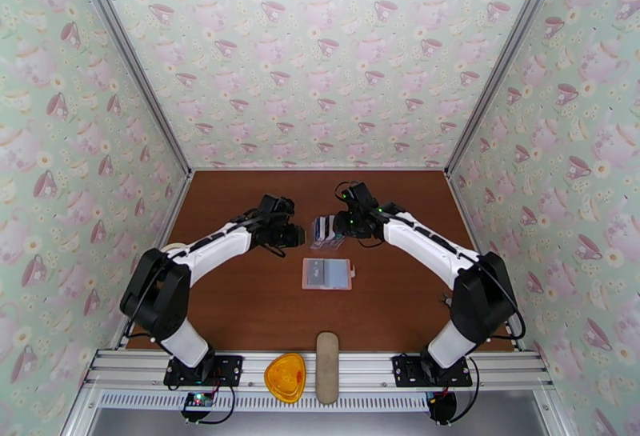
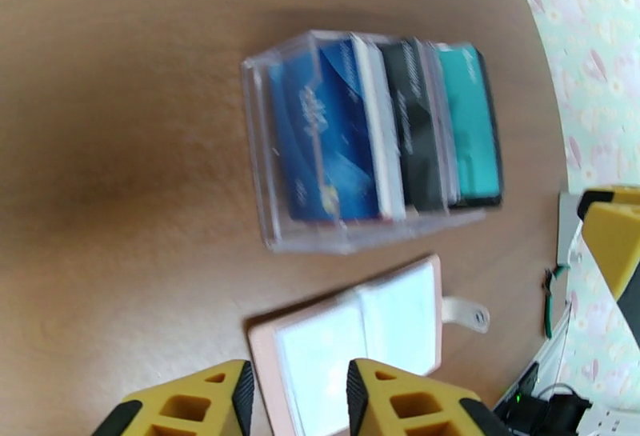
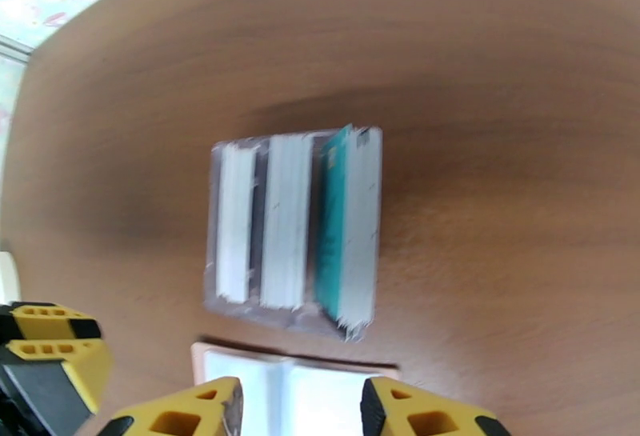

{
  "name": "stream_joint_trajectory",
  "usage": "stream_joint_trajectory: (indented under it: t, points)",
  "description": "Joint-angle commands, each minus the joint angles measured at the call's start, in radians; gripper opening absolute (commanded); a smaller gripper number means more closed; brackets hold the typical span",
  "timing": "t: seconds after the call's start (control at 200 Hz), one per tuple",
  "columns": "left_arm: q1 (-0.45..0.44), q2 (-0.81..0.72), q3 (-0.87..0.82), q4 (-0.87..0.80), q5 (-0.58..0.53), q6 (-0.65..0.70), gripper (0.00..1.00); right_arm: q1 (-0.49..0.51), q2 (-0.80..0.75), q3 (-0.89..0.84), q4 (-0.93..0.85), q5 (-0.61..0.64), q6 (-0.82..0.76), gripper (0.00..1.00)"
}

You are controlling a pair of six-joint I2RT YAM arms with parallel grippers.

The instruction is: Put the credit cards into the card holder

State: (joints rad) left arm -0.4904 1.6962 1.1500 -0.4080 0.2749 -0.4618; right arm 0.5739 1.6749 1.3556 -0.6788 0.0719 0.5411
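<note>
Credit cards (image 2: 336,142): one set, standing on edge in the one clear rack (image 2: 260,158) at mid-desk, not in the card holder (image 1: 327,274); four colour bands count out in the left wrist view, left to right blue, white, black, teal.
Card count: not exact; blur merges the thin cards, and in the right wrist view they are edge-on, as white and teal strips.
White object (image 1: 171,247): one, at the left edge of the desk (image 1: 240,310), mostly hidden by the left arm (image 1: 212,244); what it is I cannot tell.
Left arm: one, reaching in from the left; left jaws apart, clamped on nothing, just left of the rack.
Orange piece (image 1: 286,378): one, on the near rail.
Card holder: one, pale pink, lying open and flat on the desk just nearer than the rack, apart from it; two clear sleeve pages face up; one snap tab (image 2: 468,315) sticks out at its right edge; its near part is cut off in both wrist views.
Beige oval case (image 1: 326,378): one, on the near rail beside the orange piece.
Right arm (image 1: 432,246): one, reaching in from the right; right jaws apart, empty, just right of the rack.
</note>
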Motion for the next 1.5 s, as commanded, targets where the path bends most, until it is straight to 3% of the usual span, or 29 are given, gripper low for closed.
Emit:
stream_joint_trajectory:
  t: [0.0,0.601,1.257,1.498]
  points:
    - [0.006,0.045,0.053,-0.022,-0.009,0.020,0.39,-0.010,0.039,0.066,-0.065,0.063,-0.062,0.45]
    - [0.004,0.218,0.184,0.004,0.095,-0.022,0.39,-0.032,0.232,0.201,-0.111,0.062,-0.131,0.46]
    - [-0.032,0.306,0.212,0.043,0.113,-0.046,0.39,-0.032,0.275,0.212,-0.143,0.085,-0.160,0.46]
    - [-0.033,0.313,0.191,0.049,0.104,-0.054,0.33,-0.031,0.296,0.230,-0.163,0.090,-0.177,0.46]
